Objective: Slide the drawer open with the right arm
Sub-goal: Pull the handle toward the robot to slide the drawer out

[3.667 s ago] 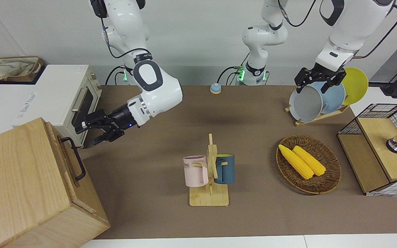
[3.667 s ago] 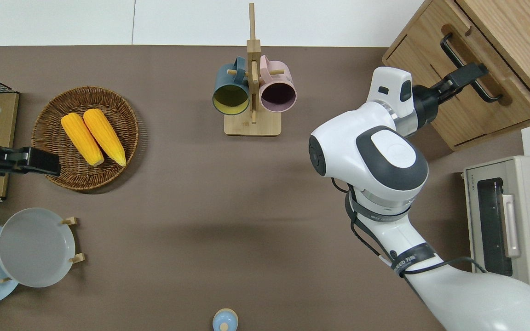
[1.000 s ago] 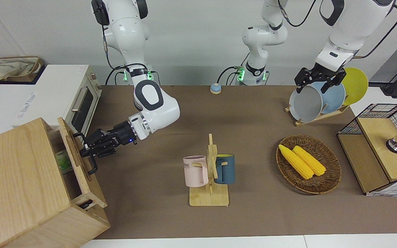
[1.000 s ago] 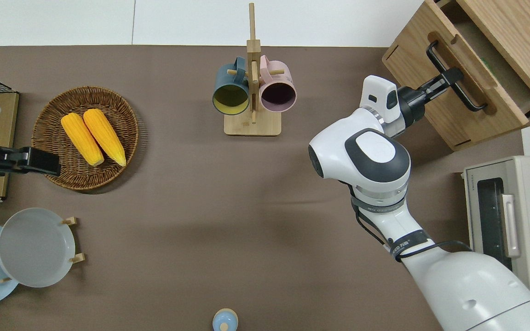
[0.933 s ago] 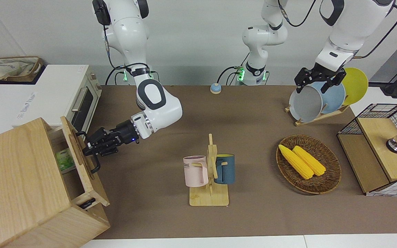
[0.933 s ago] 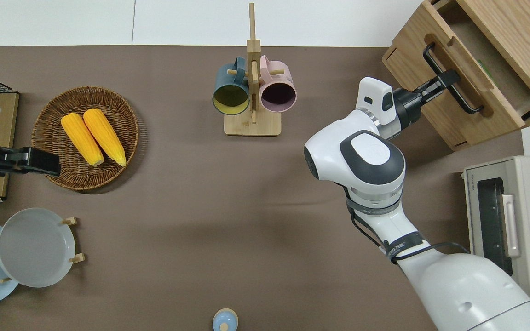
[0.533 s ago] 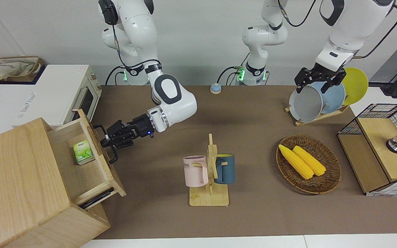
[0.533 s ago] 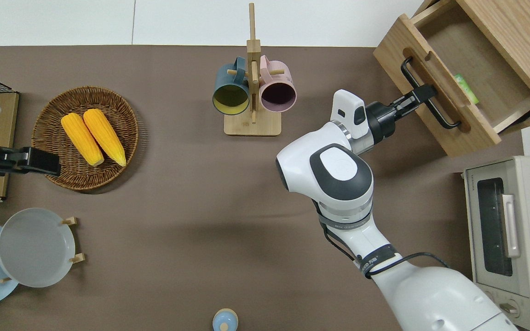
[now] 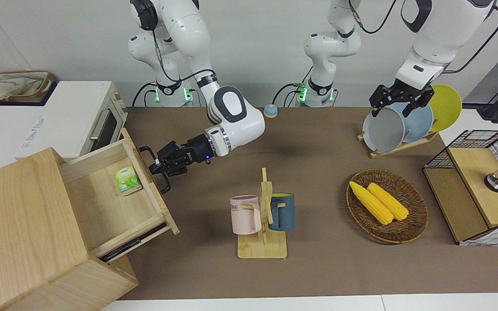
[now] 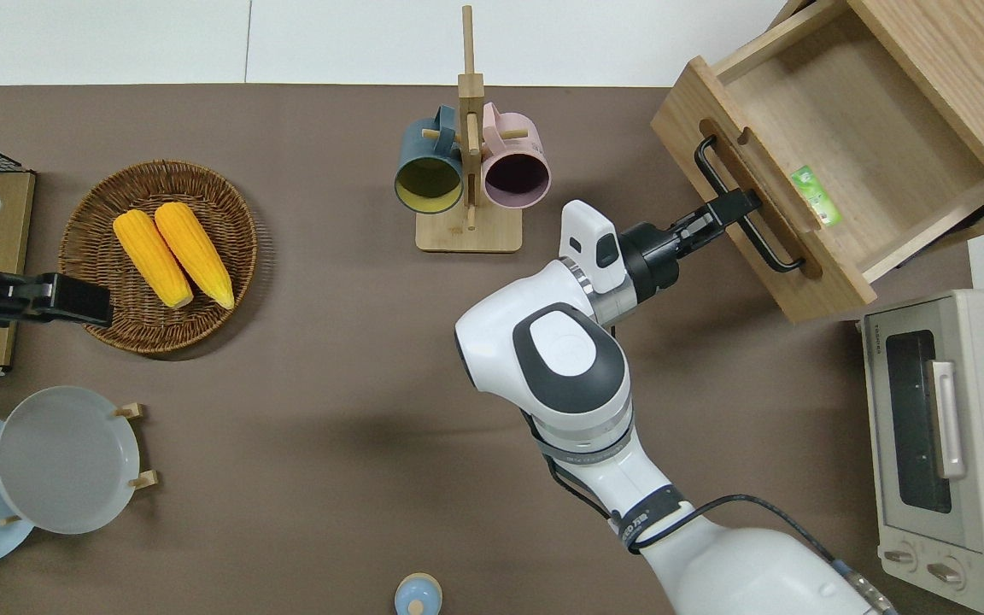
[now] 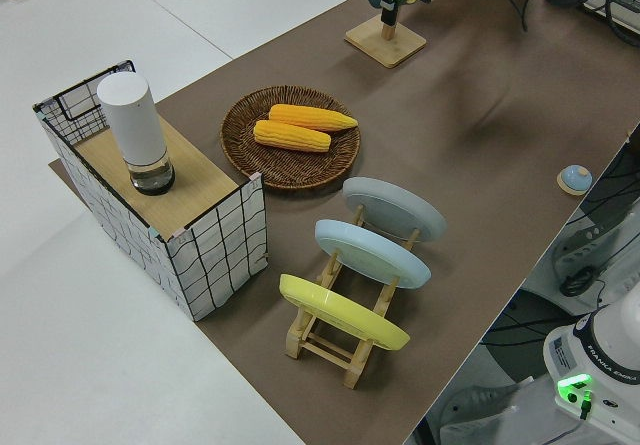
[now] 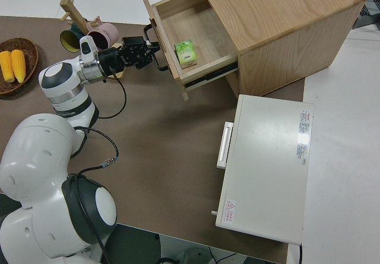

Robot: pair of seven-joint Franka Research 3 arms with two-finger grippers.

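The right gripper (image 10: 735,207) pinches the black loop handle (image 10: 746,207) of the drawer (image 10: 834,137), which stands pulled well out of the big oak box (image 9: 20,224) at the right arm's end of the table (image 10: 330,384). The right arm (image 10: 560,359) stretches low across the brown tabletop toward the drawer front, its blue wrist light showing in the front view. Inside the open drawer a small green packet (image 10: 816,196) lies against the front panel, beside the handle's spot. A white toaster oven (image 10: 936,436) sits just beside the oak box, nearer to the robots, close to the drawer's corner but apart from it. A wooden mug stand (image 10: 468,154) with a blue mug (image 10: 428,171) and a pink mug (image 10: 516,171) stands near the arm's elbow, toward the table's middle. Toward the left arm's end sit a wicker basket (image 10: 82,248) holding two corn cobs (image 10: 172,252), a rack of plates (image 9: 404,121) and a wire-sided wood box (image 9: 474,185). A small blue bell (image 9: 270,110) rests close to the robots. The left arm is parked; the left gripper (image 9: 398,101) is spread wide open.
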